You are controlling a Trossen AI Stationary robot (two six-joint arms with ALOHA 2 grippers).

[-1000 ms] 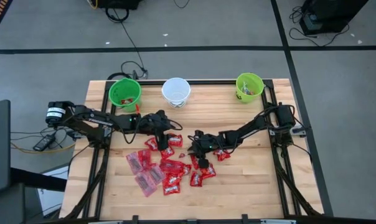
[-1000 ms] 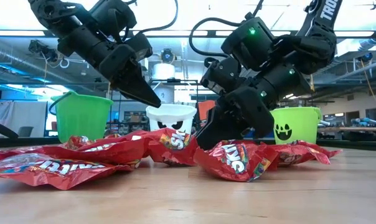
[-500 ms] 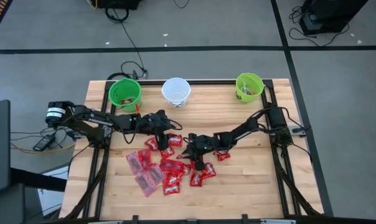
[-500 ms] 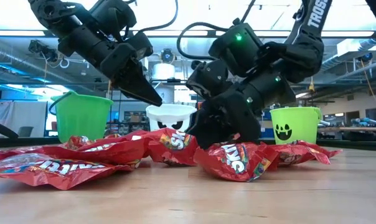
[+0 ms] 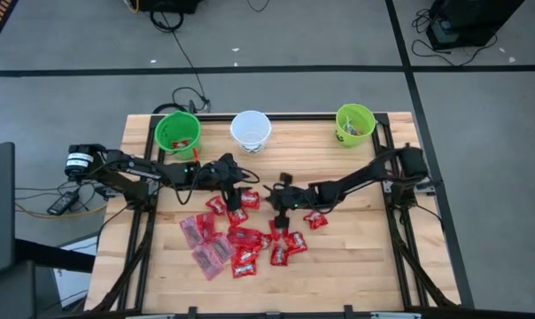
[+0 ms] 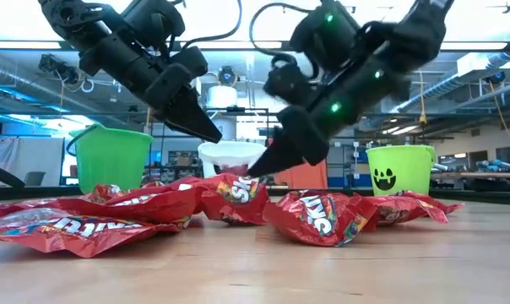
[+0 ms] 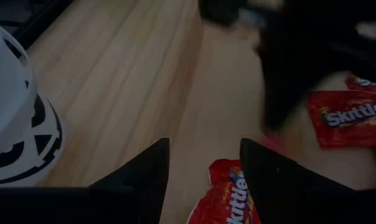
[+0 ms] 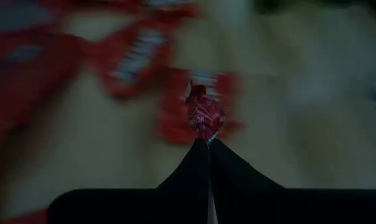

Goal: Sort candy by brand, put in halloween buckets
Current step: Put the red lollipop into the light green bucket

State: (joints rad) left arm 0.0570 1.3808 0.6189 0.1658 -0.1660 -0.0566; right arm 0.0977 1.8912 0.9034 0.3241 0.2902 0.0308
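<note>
Shiny red candy packets [image 5: 241, 239] lie in a heap on the wooden table, also in the low view [image 6: 314, 215]. At the far edge stand three halloween buckets: a green one [image 5: 177, 131], a white one [image 5: 250, 130] and a green one with a face [image 6: 398, 169]. My right gripper [image 8: 208, 142] is shut on a small red candy [image 8: 205, 118], above the heap [image 6: 253, 171]. My left gripper [image 7: 203, 163] stands open over a red packet [image 7: 231, 193], beside the white bucket [image 7: 14, 124], touching nothing. My right gripper pinches the small red candy by its near end [image 8: 206, 134], between the free ends of its two fingers. The rest of the piece sticks out beyond the tips. The fingers slant down from the table's right side, and the tips are clear of the packets below.
Larger translucent pinkish packets [image 5: 205, 244] lie at the heap's left and near side. Black frame rails [image 5: 387, 142] run along the table's edges. Bare wood lies toward the near edge and between the heap and the buckets. Both arms hang close together over the heap.
My right gripper has shut on the small candy, risen off the packets and tipped to a flatter slant, its tips swinging toward the table's far edge. The left arm has kept still.
</note>
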